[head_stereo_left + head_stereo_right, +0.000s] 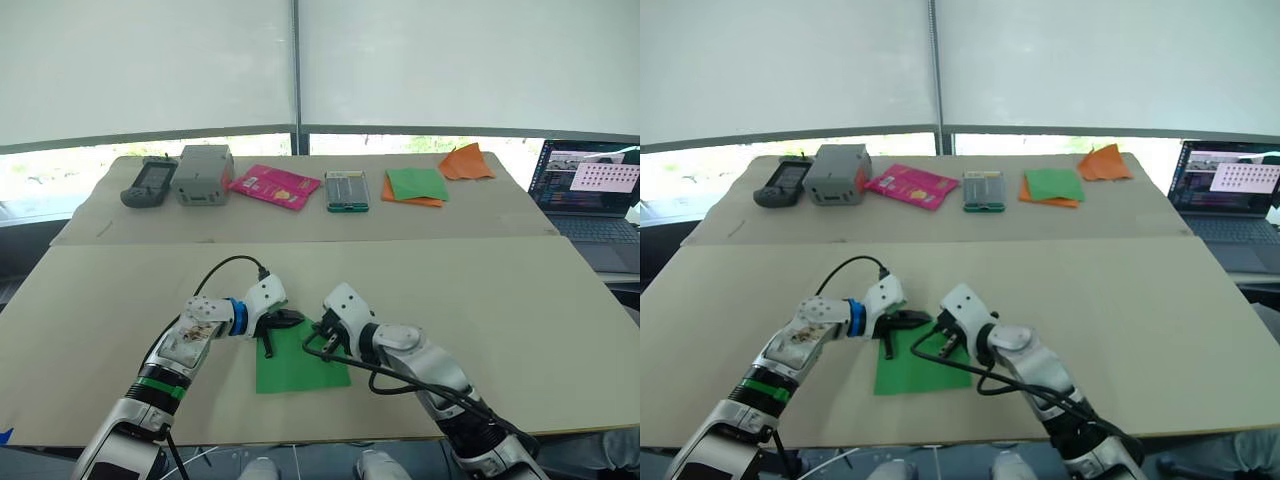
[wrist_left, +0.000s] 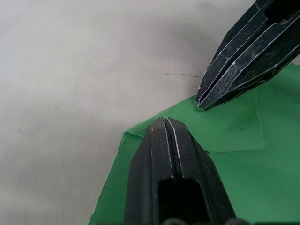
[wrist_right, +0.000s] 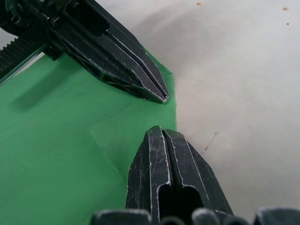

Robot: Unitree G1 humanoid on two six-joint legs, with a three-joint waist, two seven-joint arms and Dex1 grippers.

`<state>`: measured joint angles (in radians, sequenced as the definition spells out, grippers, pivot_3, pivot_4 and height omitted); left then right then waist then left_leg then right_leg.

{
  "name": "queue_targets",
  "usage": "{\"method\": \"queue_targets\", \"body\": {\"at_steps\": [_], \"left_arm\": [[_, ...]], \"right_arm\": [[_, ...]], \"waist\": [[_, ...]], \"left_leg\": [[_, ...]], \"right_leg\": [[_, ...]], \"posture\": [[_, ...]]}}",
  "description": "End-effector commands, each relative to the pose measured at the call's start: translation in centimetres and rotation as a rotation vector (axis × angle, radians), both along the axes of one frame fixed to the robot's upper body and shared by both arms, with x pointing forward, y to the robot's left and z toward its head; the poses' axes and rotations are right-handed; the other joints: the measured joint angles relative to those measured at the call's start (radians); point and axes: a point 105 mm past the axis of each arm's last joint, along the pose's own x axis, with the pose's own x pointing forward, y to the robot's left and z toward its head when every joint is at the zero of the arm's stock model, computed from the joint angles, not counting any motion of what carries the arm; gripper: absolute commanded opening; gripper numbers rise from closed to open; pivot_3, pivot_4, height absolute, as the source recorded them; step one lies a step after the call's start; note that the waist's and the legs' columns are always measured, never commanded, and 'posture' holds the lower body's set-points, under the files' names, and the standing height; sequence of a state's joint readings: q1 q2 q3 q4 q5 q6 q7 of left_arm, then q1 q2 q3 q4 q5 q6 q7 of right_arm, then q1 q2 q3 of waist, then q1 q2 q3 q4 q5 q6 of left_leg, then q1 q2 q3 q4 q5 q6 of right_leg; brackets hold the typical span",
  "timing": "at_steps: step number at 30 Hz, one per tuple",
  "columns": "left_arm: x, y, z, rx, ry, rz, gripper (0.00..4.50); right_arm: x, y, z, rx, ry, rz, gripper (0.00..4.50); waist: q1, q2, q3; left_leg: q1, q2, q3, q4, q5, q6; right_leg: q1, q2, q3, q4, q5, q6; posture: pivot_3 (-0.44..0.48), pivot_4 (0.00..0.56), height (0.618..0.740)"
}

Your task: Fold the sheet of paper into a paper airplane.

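Observation:
The sheet of paper (image 1: 300, 368) is bright green and lies flat on the near table, just in front of me. A small flap (image 2: 234, 127) is folded over at its far edge. My left gripper (image 1: 292, 320) is shut, its tip (image 2: 164, 120) resting on the paper's far edge beside that flap. My right gripper (image 1: 316, 334) is also shut, and its tip (image 3: 161, 129) presses on the same edge. The two tips are a finger's width apart. Neither pair of fingers has paper between them. The paper airplane is not made yet.
On the far table stand a grey handheld device (image 1: 150, 181), a grey box (image 1: 204, 173), a pink packet (image 1: 275, 186), a small flat case (image 1: 347, 190), a green sheet on orange paper (image 1: 416, 185) and crumpled orange paper (image 1: 466, 161). A laptop (image 1: 590, 190) sits far right.

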<state>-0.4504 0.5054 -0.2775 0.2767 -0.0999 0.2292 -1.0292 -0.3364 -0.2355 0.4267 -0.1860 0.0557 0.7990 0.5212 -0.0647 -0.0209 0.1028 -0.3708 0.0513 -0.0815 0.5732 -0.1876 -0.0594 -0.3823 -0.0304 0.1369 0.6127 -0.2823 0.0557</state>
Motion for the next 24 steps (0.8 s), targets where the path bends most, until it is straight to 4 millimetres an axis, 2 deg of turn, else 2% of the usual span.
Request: {"method": "queue_targets", "body": {"at_steps": [1, 12, 19, 22, 24], "left_arm": [[-1.4, 1.4, -3.5, 0.099, 0.129, 0.028, 0.00], [-1.5, 1.5, -3.5, 0.100, 0.132, 0.023, 0.00], [-1.5, 1.4, -3.6, 0.101, 0.135, 0.020, 0.00], [-1.5, 1.5, -3.6, 0.101, 0.134, 0.020, 0.00], [-1.5, 1.5, -3.6, 0.102, 0.134, 0.019, 0.00]], "right_arm": [[-1.5, -1.6, -3.6, -0.084, 0.146, -0.026, 0.02], [-3.5, -4.3, -4.7, -0.107, 0.197, -0.074, 0.02], [-4.1, -5.1, -4.9, -0.108, 0.213, -0.097, 0.02], [-3.9, -5.1, -4.2, -0.086, 0.195, -0.107, 0.02], [-3.4, -4.4, -2.8, -0.037, 0.155, -0.097, 0.02]], "waist": [[0.000, 0.000, 0.000], [0.003, -0.001, -0.002], [0.004, -0.003, -0.001], [0.004, -0.004, -0.001], [0.004, -0.005, 0.000]], "left_leg": [[0.000, 0.000, 0.000, 0.000, 0.000, 0.000], [0.000, 0.000, 0.000, 0.000, 0.000, -0.001], [0.000, 0.000, 0.000, 0.000, -0.001, -0.001], [0.000, 0.000, 0.000, 0.000, -0.001, -0.001], [0.000, 0.000, 0.000, 0.000, -0.001, -0.001]], "right_leg": [[0.000, 0.000, 0.000, 0.000, 0.000, 0.000], [0.000, 0.000, 0.000, -0.001, 0.000, 0.000], [0.000, 0.000, 0.000, -0.001, -0.001, -0.001], [0.000, -0.001, 0.000, -0.001, -0.001, -0.001], [0.000, -0.001, 0.000, -0.001, -0.001, -0.001]], "posture": [[0.000, 0.150, 0.740], [0.000, 0.150, 0.740], [0.000, 0.150, 0.740], [0.000, 0.150, 0.740], [0.000, 0.150, 0.740]]}}
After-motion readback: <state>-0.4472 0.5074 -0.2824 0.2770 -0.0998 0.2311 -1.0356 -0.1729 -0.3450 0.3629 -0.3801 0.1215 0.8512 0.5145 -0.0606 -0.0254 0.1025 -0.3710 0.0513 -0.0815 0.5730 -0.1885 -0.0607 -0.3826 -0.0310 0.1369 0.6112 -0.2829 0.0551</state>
